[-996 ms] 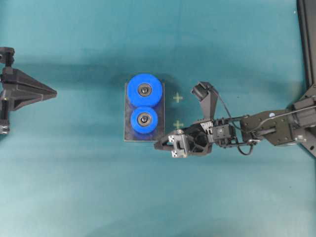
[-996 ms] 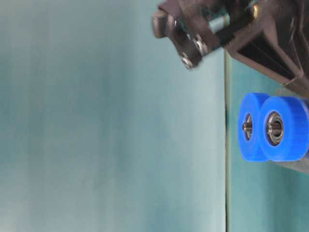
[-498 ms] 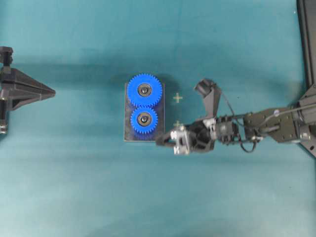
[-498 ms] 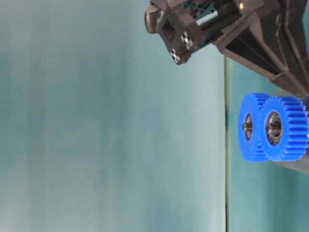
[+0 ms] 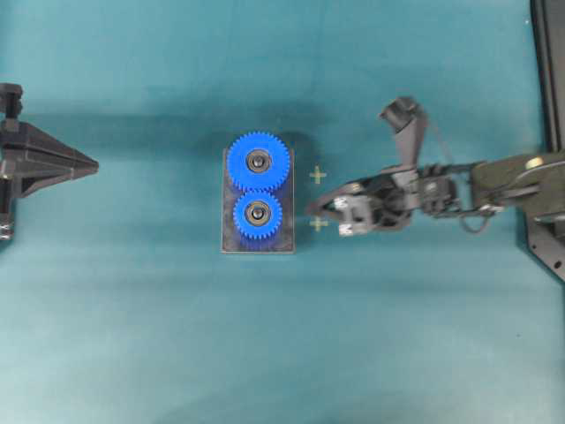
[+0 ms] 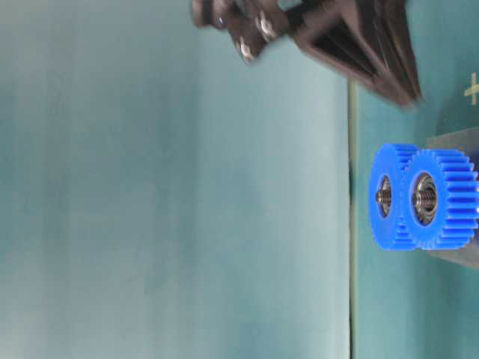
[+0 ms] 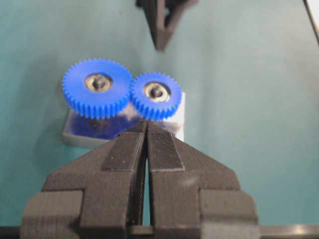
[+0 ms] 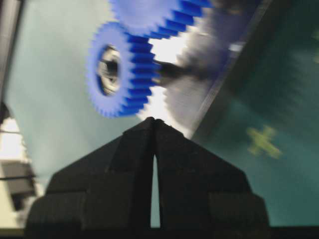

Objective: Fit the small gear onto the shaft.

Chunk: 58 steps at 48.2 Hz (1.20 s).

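The right tool [image 5: 325,208] has pulled away from the plate since a second ago — then it sat low at the plate's lower right corner, now it lies higher in the overhead view, level with the small gear and well clear of the plate's right edge, its tips between the two pale cross marks [image 5: 318,176] on the cloth. Its fingers [image 8: 152,130] are pressed together with nothing between them; in its own camera only a hairline slit shows. The table-level view agrees: the black tool has risen toward the top edge of that picture.

What it has left behind is the small gear [image 5: 257,213], seated on the shaft [image 7: 157,91], whose silvery tip shows in the middle of the bearing hub. The gear sits level on the grey plate [image 5: 288,237] and its teeth meet those of the large gear [image 5: 258,162] just beside it. Neither gear has shifted over the last second. I judge the fitting done — the retreat reads as a release already made.

Farther off, the left tool [image 5: 88,164] rests at the left edge of the overhead view, well apart from the plate, pointing at it, its pads [image 7: 124,152] closed on nothing.

The surface [image 5: 132,336] is a plain teal cloth, bare apart from the plate and the crosses. A dark frame [image 5: 547,62] runs along its right edge; of the room beyond, nothing shows.
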Motion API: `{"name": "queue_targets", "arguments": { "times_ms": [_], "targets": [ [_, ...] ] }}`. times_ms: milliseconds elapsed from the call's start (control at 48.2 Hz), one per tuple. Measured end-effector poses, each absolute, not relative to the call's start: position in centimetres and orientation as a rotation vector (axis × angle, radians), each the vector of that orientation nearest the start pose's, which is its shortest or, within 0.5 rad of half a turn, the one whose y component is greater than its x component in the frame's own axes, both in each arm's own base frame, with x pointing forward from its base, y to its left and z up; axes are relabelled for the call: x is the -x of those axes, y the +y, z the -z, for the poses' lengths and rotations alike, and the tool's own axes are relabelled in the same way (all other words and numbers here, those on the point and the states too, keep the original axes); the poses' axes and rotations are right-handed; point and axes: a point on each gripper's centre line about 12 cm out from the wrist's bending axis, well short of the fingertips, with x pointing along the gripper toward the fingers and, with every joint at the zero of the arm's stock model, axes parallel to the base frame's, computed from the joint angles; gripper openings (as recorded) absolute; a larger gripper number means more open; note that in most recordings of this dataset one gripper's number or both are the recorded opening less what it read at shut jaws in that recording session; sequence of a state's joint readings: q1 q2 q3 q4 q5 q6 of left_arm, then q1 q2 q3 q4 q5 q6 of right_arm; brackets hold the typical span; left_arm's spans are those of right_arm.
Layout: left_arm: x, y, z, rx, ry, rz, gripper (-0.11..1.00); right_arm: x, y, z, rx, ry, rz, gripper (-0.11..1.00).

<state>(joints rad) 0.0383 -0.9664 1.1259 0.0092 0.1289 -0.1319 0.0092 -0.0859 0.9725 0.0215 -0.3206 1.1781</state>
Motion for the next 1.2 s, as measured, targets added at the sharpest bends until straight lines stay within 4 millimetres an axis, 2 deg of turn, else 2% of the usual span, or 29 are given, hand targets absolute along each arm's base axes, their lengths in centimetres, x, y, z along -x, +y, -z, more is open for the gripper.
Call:
{"name": "queue_targets", "arguments": {
  "times_ms": [166,394,498,581,789,934,975,1058,1100,1204],
  "targets": [
    [-19.6,0.8,-26.5,0.129,0.286,-0.057,0.0,-32.5,-0.3,-13.5,-1.129,0.513,0.351,0.06],
    [-19.6,0.8,-26.5,0.129,0.286,-0.057,0.0,-36.3,-0.5,-12.5,-1.117,0.502,0.346,0.06],
    [-19.6,0.8,-26.5,0.129,0.286,-0.057,0.0,-37.4,-1.0,-12.0,-1.113,0.502,0.36,0.06],
    [-19.6,0.8,-26.6,0.129,0.284,-0.057,0.0,-38.1,-1.1,-12.2,-1.114,0.49,0.355,0.06],
    [-19.6,0.7,-26.6,0.129,0.28,-0.055,0.0,-38.1,-0.4,-12.2,-1.125,0.51,0.352,0.06],
    [-19.5,0.8,-26.7,0.129,0.276,-0.057,0.0,-37.6,1.0,-12.3,-1.166,0.542,0.349,0.06],
    [-19.5,0.7,-26.7,0.128,0.276,-0.055,0.0,-37.3,1.9,-12.3,-1.176,0.557,0.336,0.06],
    [-19.5,0.8,-26.7,0.129,0.275,-0.056,0.0,-37.0,5.1,-13.4,-1.166,0.577,0.244,0.06],
    [-19.5,0.7,-26.8,0.128,0.273,-0.055,0.0,-36.6,5.8,-13.9,-1.161,0.58,0.219,0.05],
    [-19.4,0.8,-26.8,0.129,0.27,-0.056,0.0,-35.5,5.2,-14.4,-1.167,0.578,0.234,0.05]
  ]
}}
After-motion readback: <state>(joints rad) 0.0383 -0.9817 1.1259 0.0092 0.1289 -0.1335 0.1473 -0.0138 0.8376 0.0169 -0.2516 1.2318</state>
